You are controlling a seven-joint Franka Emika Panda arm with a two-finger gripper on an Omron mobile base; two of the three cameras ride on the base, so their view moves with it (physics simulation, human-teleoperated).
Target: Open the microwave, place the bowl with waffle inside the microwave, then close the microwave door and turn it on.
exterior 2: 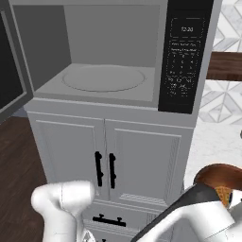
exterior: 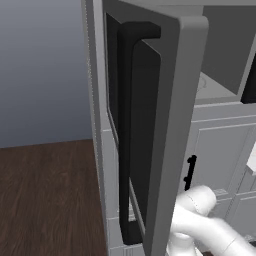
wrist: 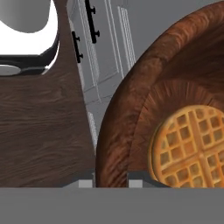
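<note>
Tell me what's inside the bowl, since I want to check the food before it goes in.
A round golden waffle lies flat inside the brown wooden bowl. Its right part runs past the picture's edge, and the bowl's bottom under it is covered.

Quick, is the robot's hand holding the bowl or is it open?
Gripper: closed on the rim of the brown bowl, one tip on each side; the waffle lies in the bowl.

Bowl [wrist: 131, 96] — brown wood grain; waffle [wrist: 190, 146] — golden grid pattern; microwave door [exterior: 165, 125] grey-framed, black handle [exterior: 127, 140].
</note>
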